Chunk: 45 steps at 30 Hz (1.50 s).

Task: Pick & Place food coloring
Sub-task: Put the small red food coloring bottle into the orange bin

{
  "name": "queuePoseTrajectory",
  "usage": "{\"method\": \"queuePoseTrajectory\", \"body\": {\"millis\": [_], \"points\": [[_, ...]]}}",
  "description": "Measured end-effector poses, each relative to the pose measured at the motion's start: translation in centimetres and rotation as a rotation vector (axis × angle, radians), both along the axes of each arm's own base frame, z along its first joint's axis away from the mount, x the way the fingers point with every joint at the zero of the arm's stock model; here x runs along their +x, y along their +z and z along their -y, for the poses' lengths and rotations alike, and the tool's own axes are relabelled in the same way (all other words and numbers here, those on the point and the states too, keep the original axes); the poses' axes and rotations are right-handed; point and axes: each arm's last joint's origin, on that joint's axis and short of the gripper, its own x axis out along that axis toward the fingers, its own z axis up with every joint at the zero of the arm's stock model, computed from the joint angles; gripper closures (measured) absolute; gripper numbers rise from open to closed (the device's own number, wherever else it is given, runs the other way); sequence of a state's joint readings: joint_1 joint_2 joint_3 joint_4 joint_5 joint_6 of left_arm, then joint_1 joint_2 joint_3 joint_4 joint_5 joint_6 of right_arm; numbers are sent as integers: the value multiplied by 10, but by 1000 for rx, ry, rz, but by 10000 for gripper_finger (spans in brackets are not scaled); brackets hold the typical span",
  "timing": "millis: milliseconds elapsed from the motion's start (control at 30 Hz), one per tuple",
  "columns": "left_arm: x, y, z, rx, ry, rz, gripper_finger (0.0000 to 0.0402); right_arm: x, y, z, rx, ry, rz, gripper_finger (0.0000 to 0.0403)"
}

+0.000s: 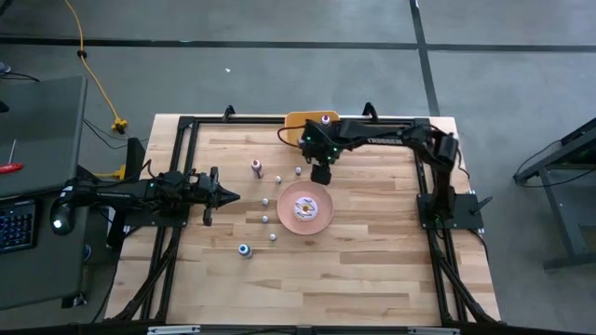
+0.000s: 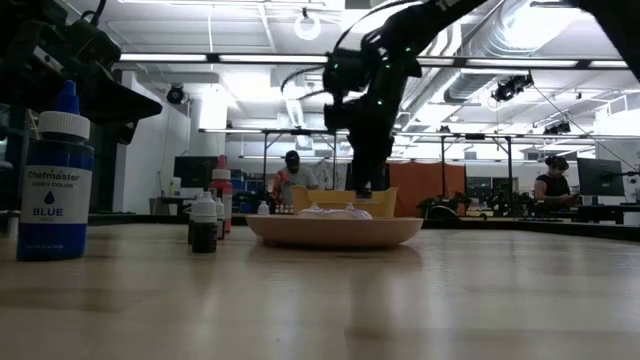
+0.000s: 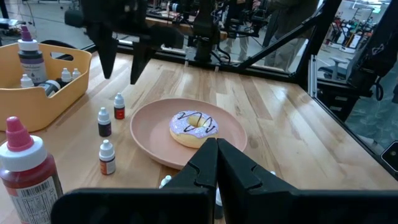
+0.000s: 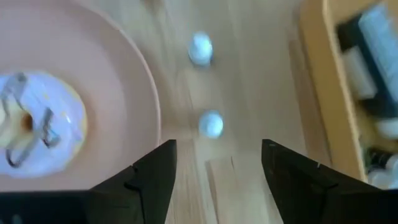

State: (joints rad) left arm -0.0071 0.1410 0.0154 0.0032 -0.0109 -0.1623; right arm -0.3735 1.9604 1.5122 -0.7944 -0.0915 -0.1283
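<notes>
The food coloring bottles stand upright on the table, scattered on the plate's left side. They include a red-capped one (image 1: 256,167), a blue one (image 1: 244,249) (image 2: 55,180) and several tiny whitish ones (image 1: 265,201) (image 3: 107,157). My right gripper (image 1: 321,173) (image 4: 217,168) is open and points down, hanging above the table between the pink plate (image 1: 305,207) and the orange bin (image 1: 312,123). Two tiny bottle caps (image 4: 211,123) (image 4: 200,48) show below it, untouched. My left gripper (image 1: 223,195) (image 3: 216,163) is shut and waits level near the table's left side.
The pink plate (image 3: 149,134) bears a frosted doughnut (image 3: 194,127). The orange bin (image 3: 37,93) at the far edge holds more bottles. A black frame runs along the table's edges. People and desks show in the room beyond.
</notes>
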Motion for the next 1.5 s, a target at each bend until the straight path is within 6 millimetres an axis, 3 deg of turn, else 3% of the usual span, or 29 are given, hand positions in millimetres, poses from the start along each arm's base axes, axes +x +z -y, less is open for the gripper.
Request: {"method": "queuePoseTrajectory", "body": {"millis": [233, 600, 1100, 1500], "points": [[0, 0, 0, 0, 0, 0, 401, 14, -6, 3, 66, 0, -22, 178], [0, 0, 0, 0, 0, 0, 401, 19, -27, 5, 92, 4, -42, 178], [0, 0, 0, 0, 0, 0, 401, 19, -30, 12, 53, -13, -46, 180], [0, 0, 0, 0, 1, 0, 401, 19, -31, 12, 60, -18, -47, 231]]}}
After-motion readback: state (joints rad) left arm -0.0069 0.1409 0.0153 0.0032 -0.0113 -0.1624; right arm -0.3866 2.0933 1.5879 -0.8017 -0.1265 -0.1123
